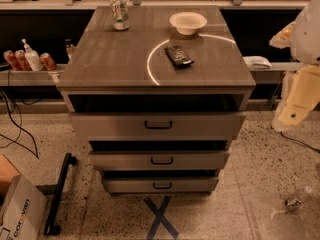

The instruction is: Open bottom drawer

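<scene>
The bottom drawer point(160, 185) is the lowest of three grey-beige drawers in the cabinet, with a small black pull handle point(162, 185) at its middle. Its front sits back under the middle drawer point(159, 160) and looks shut. The top drawer point(158, 125) is above that. My gripper point(299, 101) is at the end of the pale arm at the right edge of the camera view. It is held high, far to the right of the cabinet, and touches nothing.
On the cabinet top point(115, 59) stand a can point(119, 12), a white bowl point(188, 22) and a dark snack bag point(178, 56). On the floor lie a blue tape X point(160, 216), a plastic bottle point(298, 198), a cardboard box point(17, 211) and a black bar point(59, 194).
</scene>
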`<state>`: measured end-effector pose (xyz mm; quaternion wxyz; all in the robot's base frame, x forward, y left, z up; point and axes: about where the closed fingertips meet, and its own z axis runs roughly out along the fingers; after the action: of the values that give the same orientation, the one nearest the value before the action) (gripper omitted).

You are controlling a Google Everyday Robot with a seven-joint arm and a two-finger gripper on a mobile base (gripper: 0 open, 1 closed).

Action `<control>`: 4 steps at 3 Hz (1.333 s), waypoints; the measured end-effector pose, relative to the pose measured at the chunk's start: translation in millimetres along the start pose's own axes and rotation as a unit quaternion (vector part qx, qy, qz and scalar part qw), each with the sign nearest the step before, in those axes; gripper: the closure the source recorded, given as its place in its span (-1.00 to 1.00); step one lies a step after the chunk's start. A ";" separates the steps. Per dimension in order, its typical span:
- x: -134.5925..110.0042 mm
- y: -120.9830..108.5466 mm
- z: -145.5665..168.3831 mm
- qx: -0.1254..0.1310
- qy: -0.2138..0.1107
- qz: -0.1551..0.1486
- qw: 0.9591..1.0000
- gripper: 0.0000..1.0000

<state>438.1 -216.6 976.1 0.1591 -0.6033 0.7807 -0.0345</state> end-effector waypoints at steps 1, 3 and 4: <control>-1.9 3.0 7.6 0.008 -0.004 -0.002 1.000 -1.00; 5.7 20.5 62.3 -0.013 -0.059 0.050 0.997 -1.00; 3.5 20.7 59.2 -0.011 -0.060 0.047 0.997 -1.00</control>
<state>435.3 -206.2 914.3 0.2003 -0.5683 0.7979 0.0174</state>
